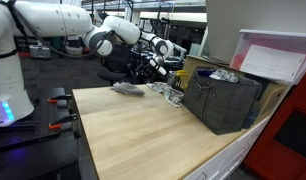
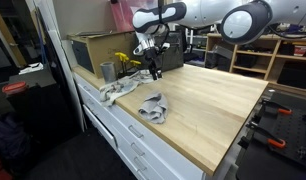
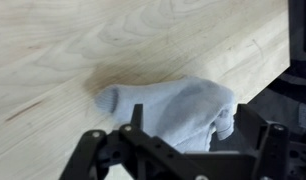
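In the wrist view only a grey sock [image 3: 178, 108] is seen close up. It lies flat on the tabletop [image 3: 93, 40] directly beneath the hand [image 3: 181, 135], and its toe end points away to one side. A dark drop past the tabletop's edge is seen just beyond the sock. The hand's fingers [image 3: 136, 118] are seen spread apart on either side of the sock, with nothing gripped between them, so the hand is open and empty.

The height of the hand cannot be judged from that view, but it is shown in both exterior views. The hand [image 1: 145, 68] [image 2: 151, 68] is held clear above the tabletop [image 1: 143, 130] [image 2: 213, 110], and the sock [image 1: 128, 88] [image 2: 153, 107] lies below it, untouched.

The surroundings are given by the exterior views alone. A second grey cloth [image 2: 115, 92] is draped at the tabletop's edge, near the sock but farther from the hand. A metal cup [image 2: 107, 71] stands beyond that cloth. A black bin [image 1: 223, 100] is seen standing well to the side of the hand.

The arm [image 1: 63, 18] is stretched out roughly level from its base. The wrist is bent downward, so that the hand points at the tabletop.
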{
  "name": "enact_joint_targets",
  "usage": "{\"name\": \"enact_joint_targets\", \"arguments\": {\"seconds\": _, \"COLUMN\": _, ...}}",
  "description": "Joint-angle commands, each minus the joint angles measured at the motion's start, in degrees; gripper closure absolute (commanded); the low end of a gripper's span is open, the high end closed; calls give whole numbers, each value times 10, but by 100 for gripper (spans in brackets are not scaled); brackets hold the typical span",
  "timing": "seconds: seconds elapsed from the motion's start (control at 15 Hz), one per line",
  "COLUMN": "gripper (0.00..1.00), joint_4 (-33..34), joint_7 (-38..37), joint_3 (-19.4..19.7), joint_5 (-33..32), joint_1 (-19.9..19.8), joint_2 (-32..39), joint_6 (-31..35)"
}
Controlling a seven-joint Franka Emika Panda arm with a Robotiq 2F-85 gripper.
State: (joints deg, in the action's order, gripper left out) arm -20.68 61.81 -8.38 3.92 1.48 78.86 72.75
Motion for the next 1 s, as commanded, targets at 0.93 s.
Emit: {"name": "enact_joint_targets", "arguments": {"seconds": 0.93, "gripper": 0, "joint_4": -9, "joint_7": -23, "joint_3": 0, "joint_5": 3, "joint_1": 5, "joint_2": 57, "joint_6": 128}}
